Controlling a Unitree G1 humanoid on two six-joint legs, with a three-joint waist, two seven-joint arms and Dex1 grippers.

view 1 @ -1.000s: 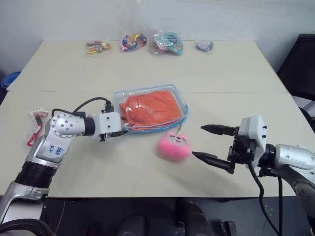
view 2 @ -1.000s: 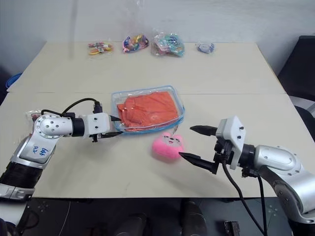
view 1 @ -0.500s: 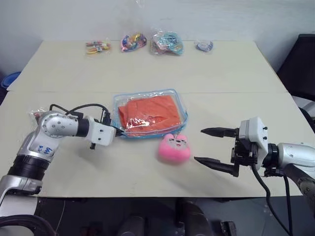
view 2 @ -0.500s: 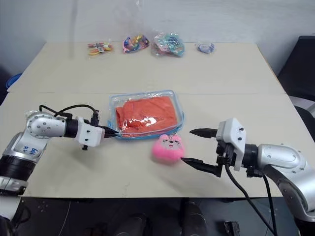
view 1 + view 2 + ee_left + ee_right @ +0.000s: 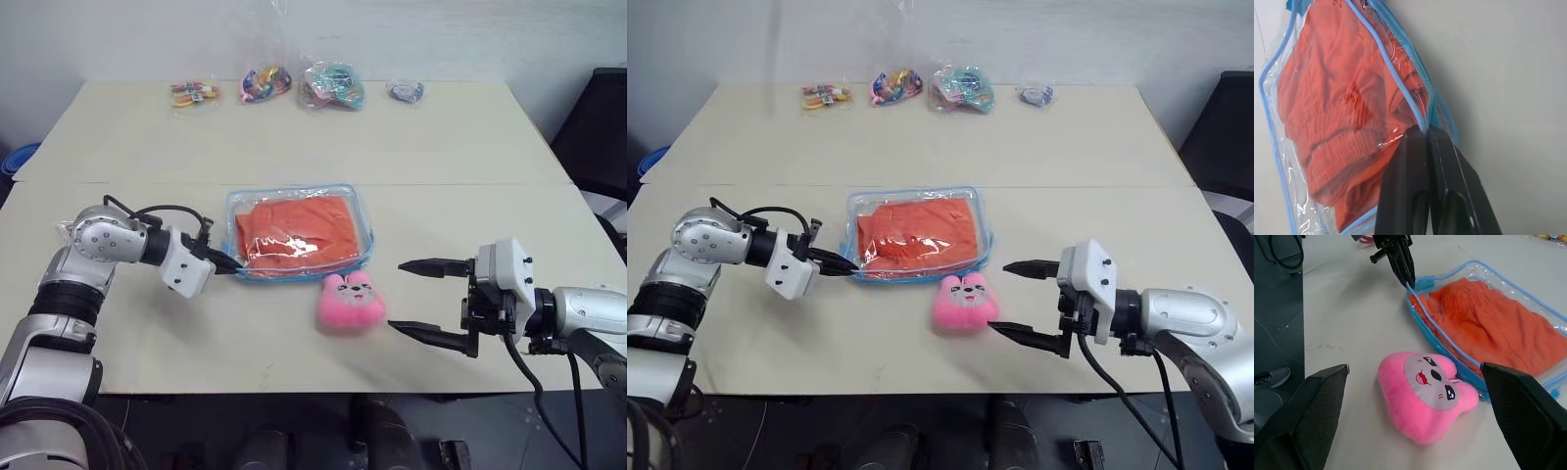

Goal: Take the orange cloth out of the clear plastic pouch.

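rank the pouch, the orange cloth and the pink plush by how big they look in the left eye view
1. pouch
2. orange cloth, slightly smaller, inside the pouch
3. pink plush, clearly smallest though nearest the camera

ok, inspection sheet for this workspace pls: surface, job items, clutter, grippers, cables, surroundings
Surface: beige table, seam across the middle.
Job's things: clear plastic pouch flat at centre, orange cloth inside it.
Clutter: pink plush heart touching the pouch's near edge; small bags of colourful items along the far edge; a packet by the left arm.
Grippers: left gripper shut on the pouch's blue edge; right gripper open, beside the plush.
Cables: black cable looped over the left wrist.
Surroundings: pale wall, black chair at right.
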